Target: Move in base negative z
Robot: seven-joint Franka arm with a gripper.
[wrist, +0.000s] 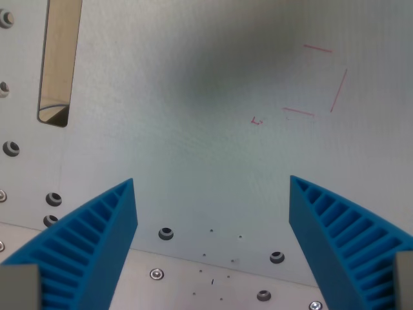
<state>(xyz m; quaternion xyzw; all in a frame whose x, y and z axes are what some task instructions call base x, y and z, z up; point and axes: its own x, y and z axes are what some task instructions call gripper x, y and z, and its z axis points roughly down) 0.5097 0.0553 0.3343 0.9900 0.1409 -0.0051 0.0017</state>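
Note:
My gripper (211,184) is open and empty. Its two blue ribbed fingers (97,226) rise from the bottom corners of the wrist view, wide apart. Below them lies a pale grey-white plate (193,97), seen straight down. Faint red pen lines (326,81) form part of a square outline at the wrist view's upper right, with a small red mark (257,121) beside it. Nothing sits between the fingers.
A long slot (59,61) with a rounded end cuts through the plate at the upper left and shows a wooden surface beneath. Several screw holes (166,233) and screws (156,274) dot the left edge and the bottom. A soft shadow lies across the middle.

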